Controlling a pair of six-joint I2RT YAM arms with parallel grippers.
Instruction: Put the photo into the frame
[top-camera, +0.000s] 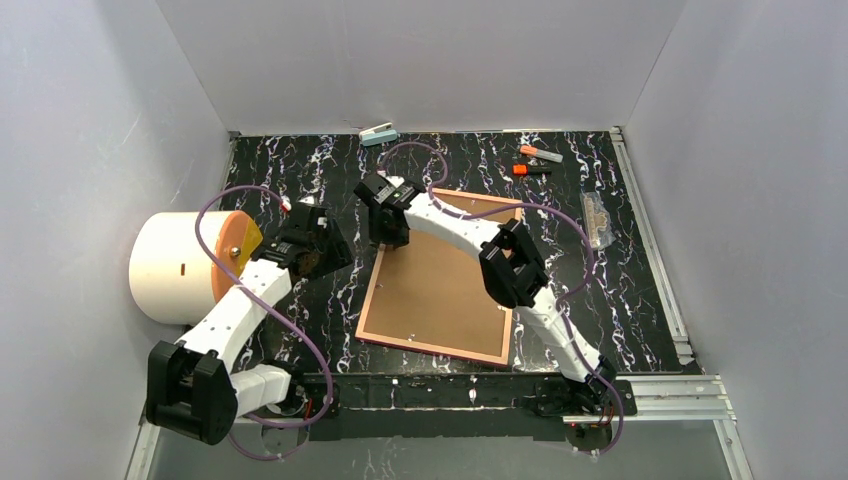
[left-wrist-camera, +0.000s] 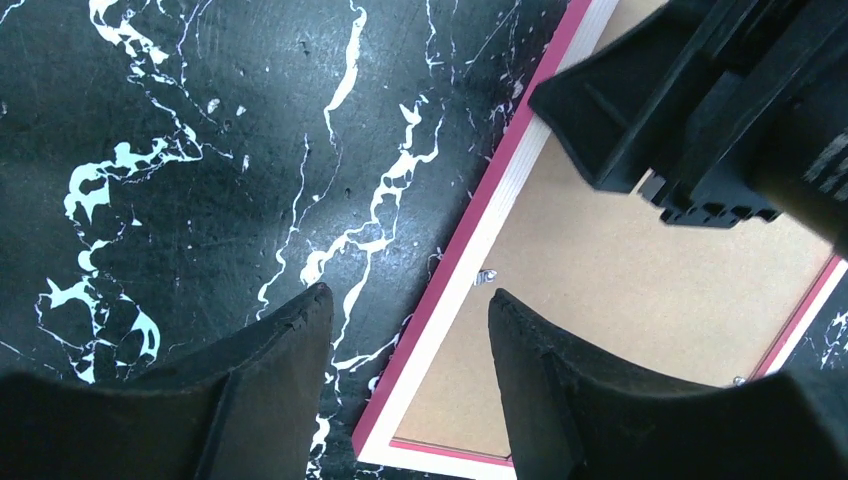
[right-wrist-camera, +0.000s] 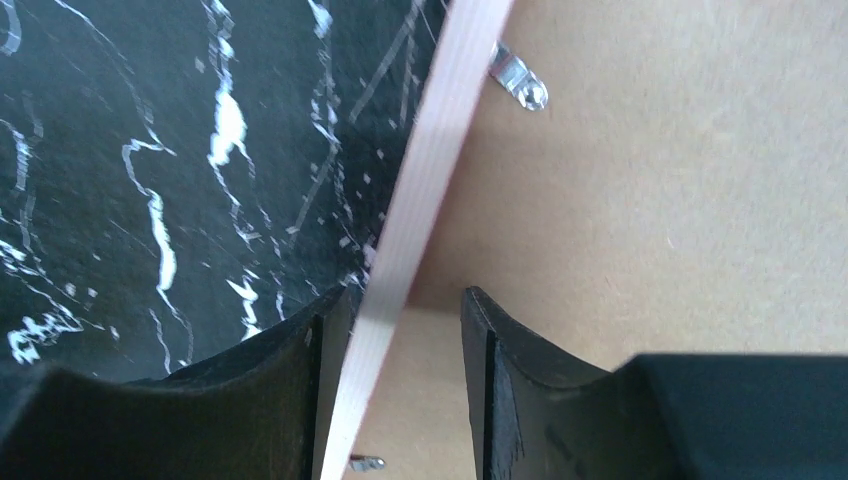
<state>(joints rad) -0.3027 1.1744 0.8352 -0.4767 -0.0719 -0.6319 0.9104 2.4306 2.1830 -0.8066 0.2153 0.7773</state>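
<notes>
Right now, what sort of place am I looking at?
Probably a lab robot test cell: plain white walls box in a black marble-patterned tabletop, with aluminium rails along its right and near edges.

Probably a lab, white-walled enclosure (top-camera: 430, 60), aluminium rails (top-camera: 650, 235)

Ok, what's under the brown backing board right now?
The backing board lies inside the frame, back up, on the marble table. It covers everything beneath, so whether the photo is under it cannot be seen.
</notes>
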